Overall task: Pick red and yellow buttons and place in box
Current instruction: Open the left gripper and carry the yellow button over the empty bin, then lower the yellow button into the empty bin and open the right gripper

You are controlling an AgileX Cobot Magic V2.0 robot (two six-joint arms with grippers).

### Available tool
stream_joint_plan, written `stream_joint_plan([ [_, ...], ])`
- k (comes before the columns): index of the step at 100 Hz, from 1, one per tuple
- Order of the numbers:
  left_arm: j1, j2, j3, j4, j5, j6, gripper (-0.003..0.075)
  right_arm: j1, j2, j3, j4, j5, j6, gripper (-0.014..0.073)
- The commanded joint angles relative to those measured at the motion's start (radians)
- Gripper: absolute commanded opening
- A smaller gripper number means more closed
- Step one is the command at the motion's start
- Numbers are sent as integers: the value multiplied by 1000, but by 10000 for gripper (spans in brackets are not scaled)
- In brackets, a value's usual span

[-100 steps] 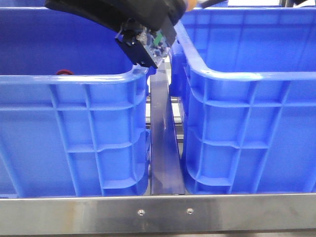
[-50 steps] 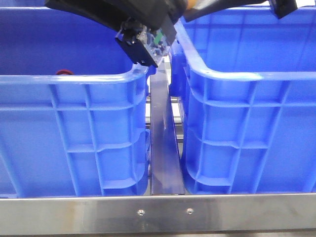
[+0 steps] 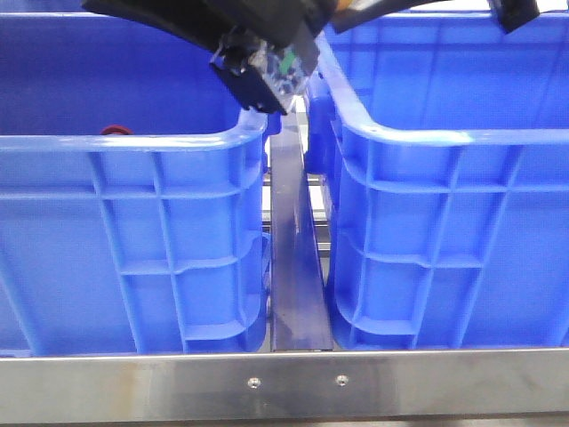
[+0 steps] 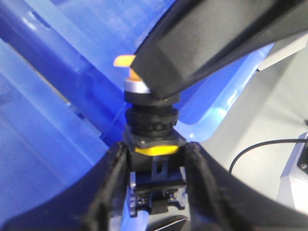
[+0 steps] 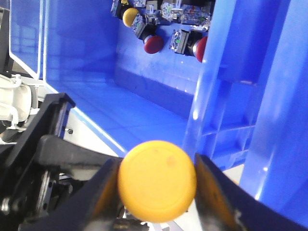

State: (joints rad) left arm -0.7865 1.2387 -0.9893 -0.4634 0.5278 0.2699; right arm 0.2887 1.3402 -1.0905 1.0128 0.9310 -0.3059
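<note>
My left gripper (image 4: 155,163) is shut on the dark body of the yellow button (image 4: 155,150). It holds the button high over the gap between two blue crates that look alike, the left crate (image 3: 133,142) and the right crate (image 3: 444,138). My right gripper (image 5: 158,182) sits with its fingers (image 5: 103,185) tight on both sides of that button's orange-yellow cap (image 5: 157,168). In the front view the button's clear contact block (image 3: 271,76) shows at the left crate's corner. Two red buttons (image 5: 154,44) and another yellow one (image 5: 130,17) lie in a crate's far end. A red cap (image 3: 116,130) peeks over the left crate's rim.
A metal rail (image 3: 298,258) runs between the crates, and a steel bar (image 3: 284,382) crosses the table's front edge. The black left arm (image 3: 178,18) crosses above the left crate. Part of the right arm (image 3: 514,13) shows at the top right.
The right arm has come in from the top right towards the left gripper. The left gripper with the button has risen slightly.
</note>
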Motion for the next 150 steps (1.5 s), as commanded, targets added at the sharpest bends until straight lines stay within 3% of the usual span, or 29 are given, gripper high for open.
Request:
stream_joint_plan([
  [1,-6,-23,-33,-25,-42,-1,372,-37,-53,-36,58,-21,-23,169],
  [6,-6,-23,-33,-25,-42,-1,462,-61,-63,-36,53,-23,-26,169],
  [11,-6,-23,-33,-25,-42,-1,501,-90,-74,-36,50,-25,-37,169],
  [25,-6,-23,-33,-25,-42,-1,491,-192,-103,-36,48,-43,-78,169],
  [48,-6,-23,-33,-25,-42,-1,491,-330,-114,-27,-54,-125,-281,169],
  [72,-6,-23,-33,-25,-53,-1,491,-334,-91,13,-191,-350,-285,169],
  [120,-6,-23,-33,-25,-55,-1,491,-317,105,18,-196,-831,-348,169],
  [150,-6,-23,-33,-25,-73,-1,491,-295,251,6,-196,-1015,-348,169],
])
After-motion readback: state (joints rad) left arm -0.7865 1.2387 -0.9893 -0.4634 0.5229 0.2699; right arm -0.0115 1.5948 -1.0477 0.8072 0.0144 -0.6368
